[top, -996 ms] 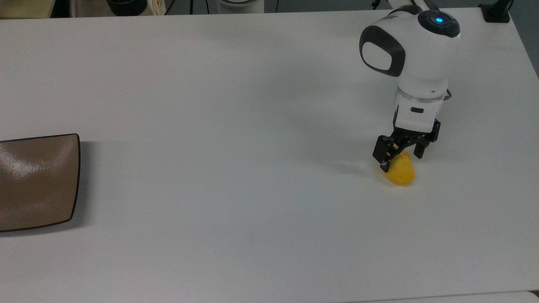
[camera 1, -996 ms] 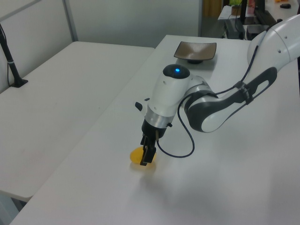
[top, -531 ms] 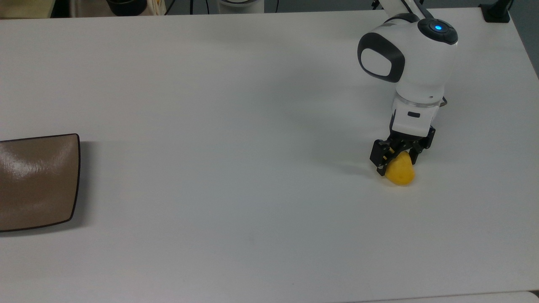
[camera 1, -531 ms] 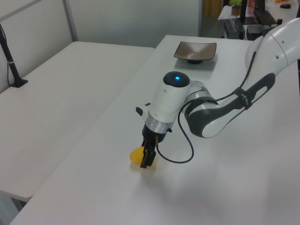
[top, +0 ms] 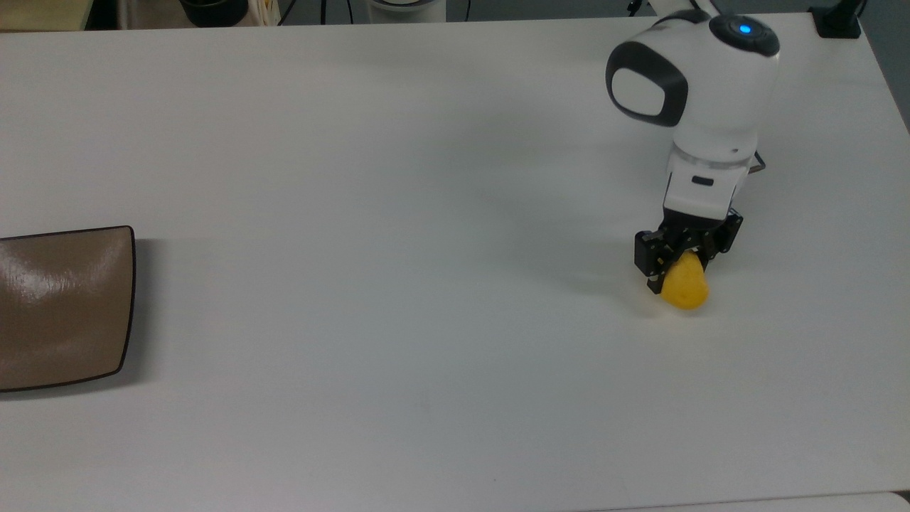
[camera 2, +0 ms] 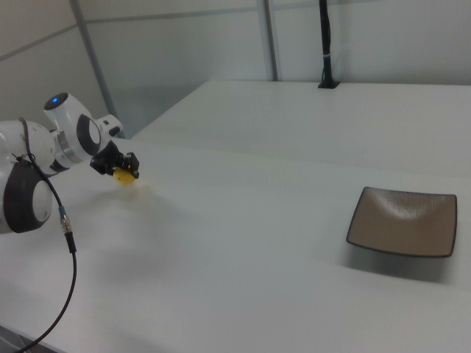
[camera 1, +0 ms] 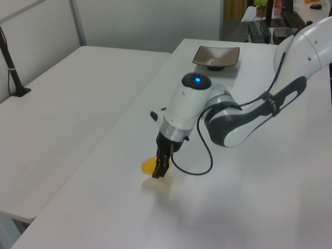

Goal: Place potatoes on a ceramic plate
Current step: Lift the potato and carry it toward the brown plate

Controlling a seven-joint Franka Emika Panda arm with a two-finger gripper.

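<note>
Potato (top: 685, 290), yellow and oval, sits clamped between the black fingers of the gripper (top: 681, 264), near the table's (top: 398, 213) right end in the top view; a shadow under it in the left view (camera 1: 150, 166) and the right view (camera 2: 126, 176) suggests it hangs just off the surface. Note that the fingers close on its upper end only, with most of the lump hanging below them. You should treat this as a shallow hold on a rounded body: a quick swing of the arm could pivot the potato between the pads or squeeze it out, and it would then roll on the bare tabletop, perhaps toward the near edge.

Plate (top: 64, 306), tan with a dark rim, lies at the opposite end of the table, well apart from the potato and partly cut by the top view's left border. You face a long carry, so any slip has time to grow. Releasing from too high invites a bounce off the glossy, curved surface (camera 2: 403, 219); releasing near the rim lets the potato roll off.
</note>
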